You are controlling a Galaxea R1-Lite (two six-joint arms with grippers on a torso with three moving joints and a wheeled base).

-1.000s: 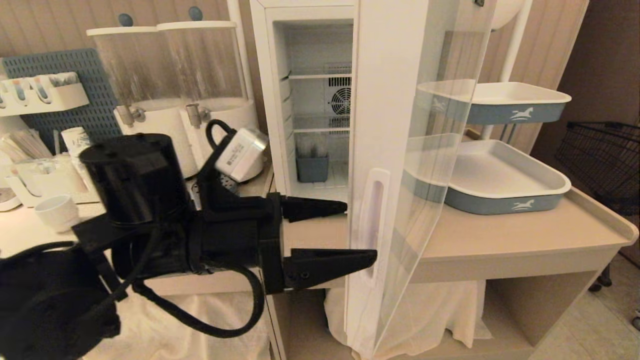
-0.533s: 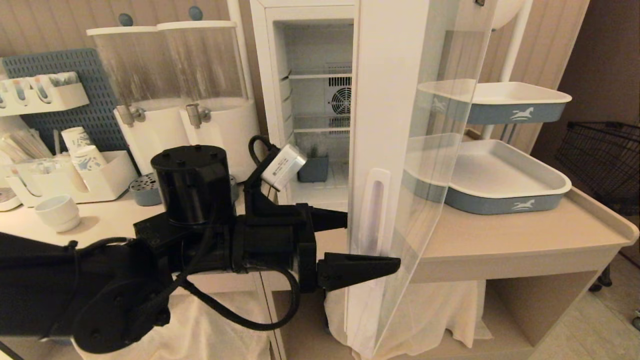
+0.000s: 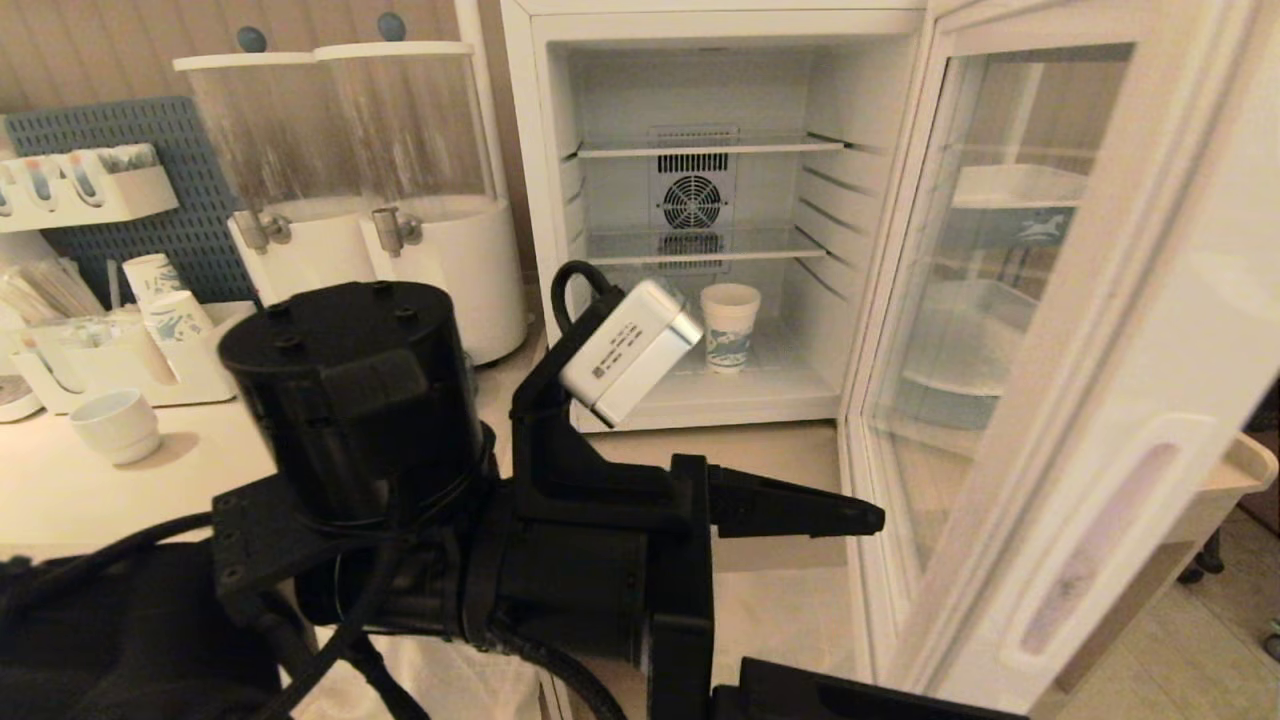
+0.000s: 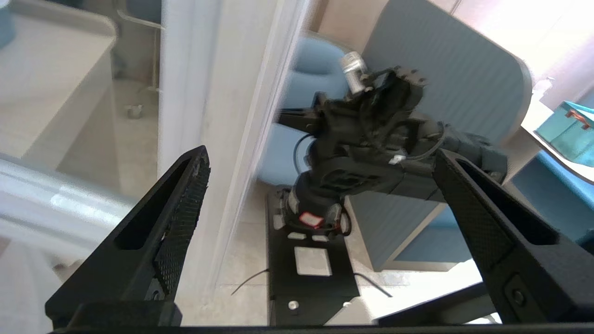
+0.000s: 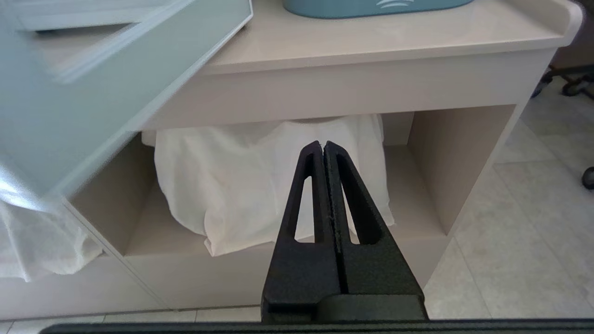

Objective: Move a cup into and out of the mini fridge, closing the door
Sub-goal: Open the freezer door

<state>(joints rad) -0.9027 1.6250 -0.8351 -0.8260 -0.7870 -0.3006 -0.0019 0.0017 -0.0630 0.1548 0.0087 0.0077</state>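
Cup (image 3: 729, 326) upright inside fridge (image 3: 560, 200) — beyond empty, spread left end effector (image 3: 860, 610).

Right end effector (image 5: 323, 146) pinched shut, low by the bench (image 5: 371, 79).
White cloth (image 5: 260, 176) bunched on the shelf under it; the door (image 5: 93, 102) is nearby.

Mini fridge (image 3: 700, 20) on table (image 3: 60, 490), door (image 3: 1090, 400) swung wide to its right. Cup (image 3: 729, 326) upright on fridge floor, below two shelves, before rear fan (image 3: 692, 202). Two dispensers (image 3: 340, 190) left of fridge; organiser tray (image 3: 190, 365) with cups further left, small cup (image 3: 117, 424) before it. Left gripper (image 3: 850, 610) before fridge opening, beside door's inner face. Right gripper (image 5: 323, 148) low, facing table's under-shelf.
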